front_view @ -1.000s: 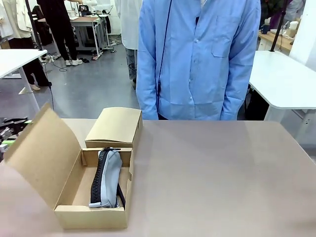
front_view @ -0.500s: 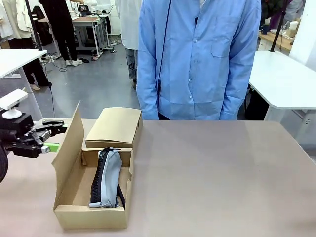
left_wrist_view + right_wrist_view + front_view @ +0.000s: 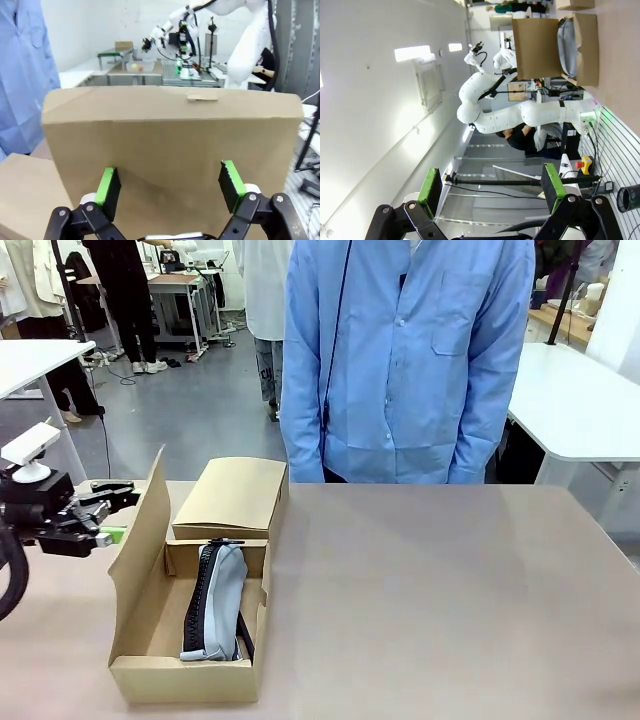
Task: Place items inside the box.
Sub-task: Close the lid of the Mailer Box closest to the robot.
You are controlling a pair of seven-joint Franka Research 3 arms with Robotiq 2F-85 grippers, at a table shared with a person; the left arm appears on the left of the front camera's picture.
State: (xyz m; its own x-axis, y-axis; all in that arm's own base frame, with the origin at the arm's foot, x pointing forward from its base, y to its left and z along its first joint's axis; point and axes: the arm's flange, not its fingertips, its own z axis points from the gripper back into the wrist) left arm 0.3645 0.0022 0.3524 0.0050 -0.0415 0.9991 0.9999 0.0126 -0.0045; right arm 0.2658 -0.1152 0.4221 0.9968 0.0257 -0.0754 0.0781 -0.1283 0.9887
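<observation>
An open cardboard box [image 3: 135, 625] sits at the table's front left, its lid [image 3: 140, 530] standing upright on the left side. Inside lies a grey zip pouch [image 3: 215, 600] with a black zipper, and a dark item [image 3: 244, 633] peeks out beneath its near end. My left gripper [image 3: 112, 518] is open just outside the lid. In the left wrist view its green pads [image 3: 107, 185] spread wide before the lid's outer face [image 3: 170, 135]. My right gripper [image 3: 490, 184] is open and holds nothing, with the box [image 3: 547, 47] far off in its view.
A second, closed cardboard box [image 3: 235, 495] stands right behind the open one. A person in a blue coat [image 3: 410, 360] stands at the table's far edge, arms hanging down. The brown tabletop [image 3: 450, 590] stretches bare to the right.
The lid has swung from leaning outward to upright. My left gripper came in from the left up to the lid's outer face and now stays about there.
</observation>
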